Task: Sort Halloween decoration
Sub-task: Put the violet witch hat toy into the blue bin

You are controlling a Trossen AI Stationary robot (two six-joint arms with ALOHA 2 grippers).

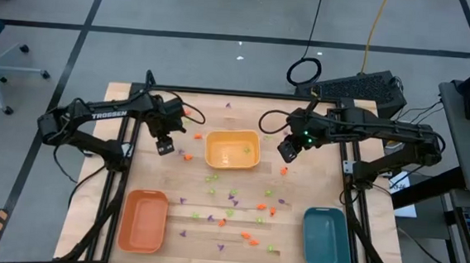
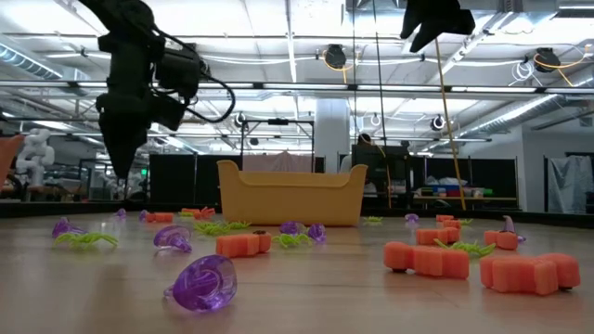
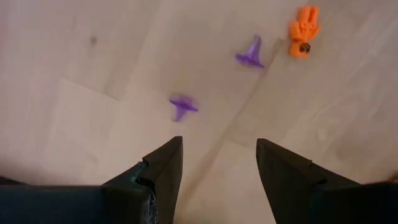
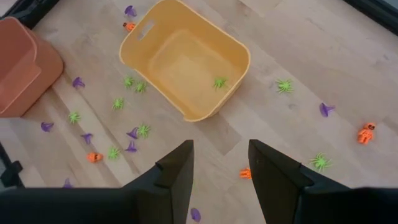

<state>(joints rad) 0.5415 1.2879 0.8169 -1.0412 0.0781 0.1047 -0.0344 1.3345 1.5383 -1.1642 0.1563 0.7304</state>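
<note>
The Halloween decoration pieces lie scattered on the wooden table: orange, light green and purple bits, thickest around. My left gripper points down, open, above bare wood left of the yellow tray. Past its fingers lie two purple pieces and an orange one, all untouched. My right gripper hangs open, high above the table right of the yellow tray. A green spider lies inside that tray.
An orange tray stands near the front left and a teal tray near the front right. From table height, orange blocks, a purple piece and green spiders lie in front of the yellow tray.
</note>
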